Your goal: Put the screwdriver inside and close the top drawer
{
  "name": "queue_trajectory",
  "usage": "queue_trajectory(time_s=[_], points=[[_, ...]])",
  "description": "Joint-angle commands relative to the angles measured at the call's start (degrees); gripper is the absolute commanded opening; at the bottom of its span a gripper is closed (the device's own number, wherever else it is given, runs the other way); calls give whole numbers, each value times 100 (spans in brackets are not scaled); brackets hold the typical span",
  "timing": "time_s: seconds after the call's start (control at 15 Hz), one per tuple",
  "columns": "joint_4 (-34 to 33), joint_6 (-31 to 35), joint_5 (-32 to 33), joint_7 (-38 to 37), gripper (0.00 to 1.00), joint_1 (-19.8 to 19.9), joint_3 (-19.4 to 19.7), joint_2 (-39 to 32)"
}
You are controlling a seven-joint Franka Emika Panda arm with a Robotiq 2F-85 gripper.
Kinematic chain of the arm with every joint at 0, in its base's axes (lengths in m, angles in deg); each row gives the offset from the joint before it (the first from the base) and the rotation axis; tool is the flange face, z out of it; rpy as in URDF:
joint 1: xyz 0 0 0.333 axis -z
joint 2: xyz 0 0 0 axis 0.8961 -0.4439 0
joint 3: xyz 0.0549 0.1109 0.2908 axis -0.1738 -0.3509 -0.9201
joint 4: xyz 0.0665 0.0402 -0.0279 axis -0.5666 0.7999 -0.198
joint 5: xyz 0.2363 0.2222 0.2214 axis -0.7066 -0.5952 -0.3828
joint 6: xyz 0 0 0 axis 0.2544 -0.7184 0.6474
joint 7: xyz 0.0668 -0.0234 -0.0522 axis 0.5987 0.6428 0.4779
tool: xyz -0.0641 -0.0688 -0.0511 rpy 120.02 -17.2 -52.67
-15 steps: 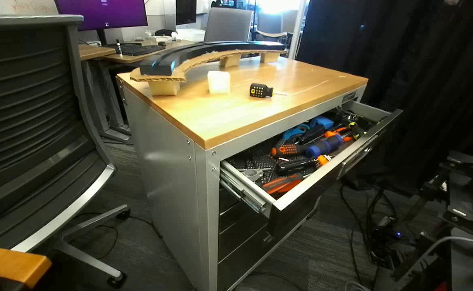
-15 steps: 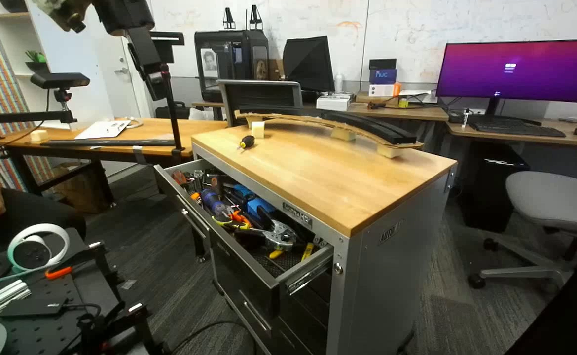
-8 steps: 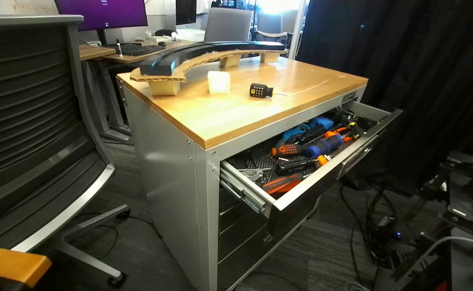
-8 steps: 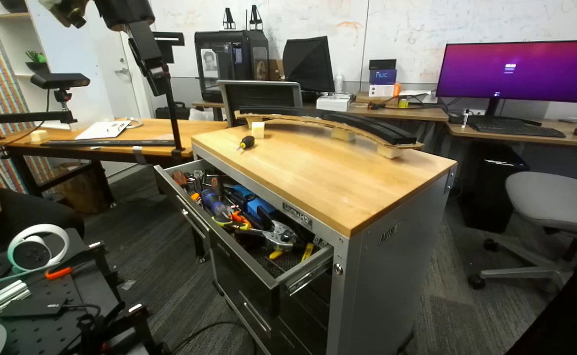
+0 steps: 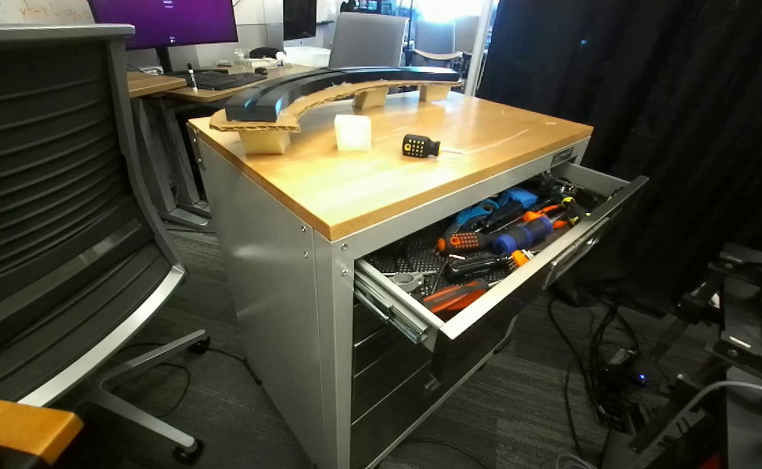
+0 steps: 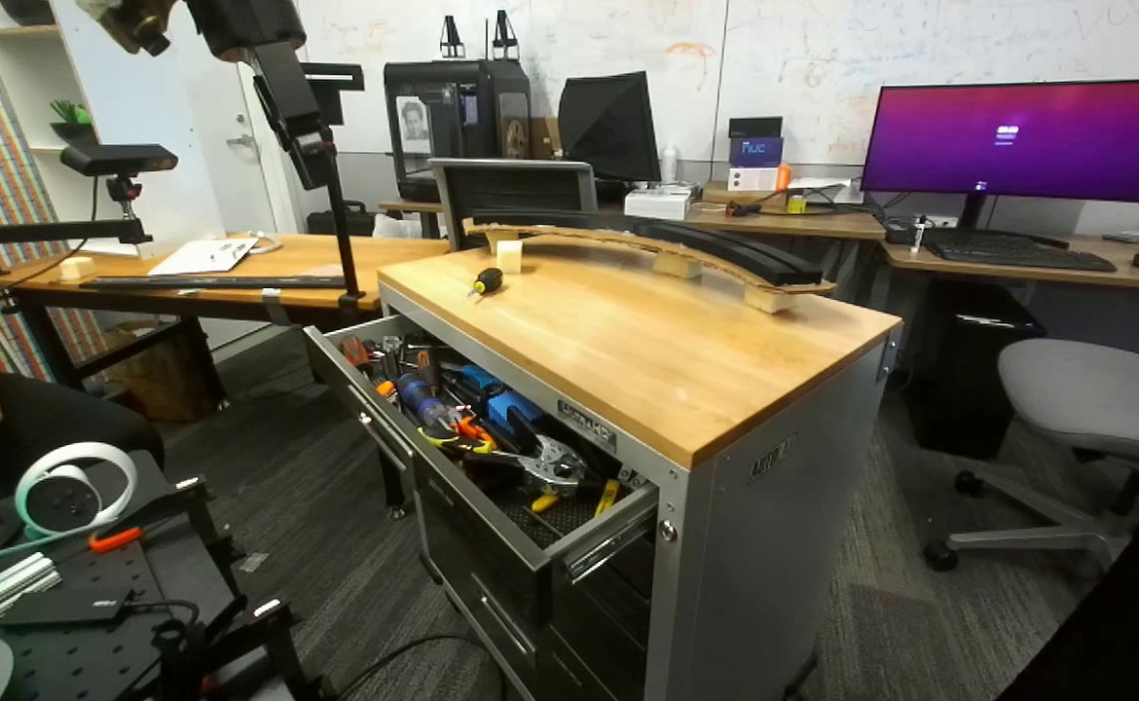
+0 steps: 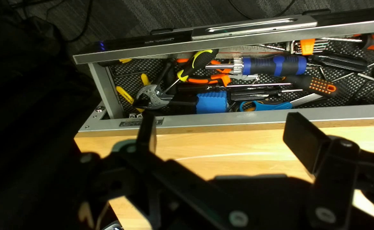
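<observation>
The screwdriver lies on its side on the wooden cabinet top, in both exterior views [image 5: 421, 146] [image 6: 488, 281]. Its stubby handle is black with yellow dots and its thin shaft points toward the drawer side. It does not show in the wrist view. The top drawer [image 5: 505, 288] is pulled out and full of tools; its front also shows in an exterior view [image 6: 482, 537] and in the wrist view [image 7: 238, 42]. My gripper [image 7: 224, 135] is open and empty, its fingers wide apart above the wooden top, behind the drawer.
A white block [image 5: 353, 133] stands beside the screwdriver. A black curved piece [image 5: 348, 79] on cardboard and foam blocks stands along the back of the top. Inside the drawer lie a blue-handled tool [image 7: 275, 65] and pliers. Part of my arm [image 6: 282, 97] hangs high at the upper left.
The arm has shifted slightly at the upper left of an exterior view, its lower end a little up and right, then is nearly still. The screwdriver and the open drawer have not moved.
</observation>
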Motion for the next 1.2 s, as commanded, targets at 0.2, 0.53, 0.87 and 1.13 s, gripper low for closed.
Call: queue_trajectory(time_s=[0.2,0.53,0.87,1.13], points=[[-39,-365,-1362,-269,100,-742,-36,-759],[-212,135,-3088,-547,100,-1730,-450,-1618],[-190,793,-3315,-911,100,-1997,-706,-1777],[-277,913,-3334,-1029,100,-2034,-756,-1913]])
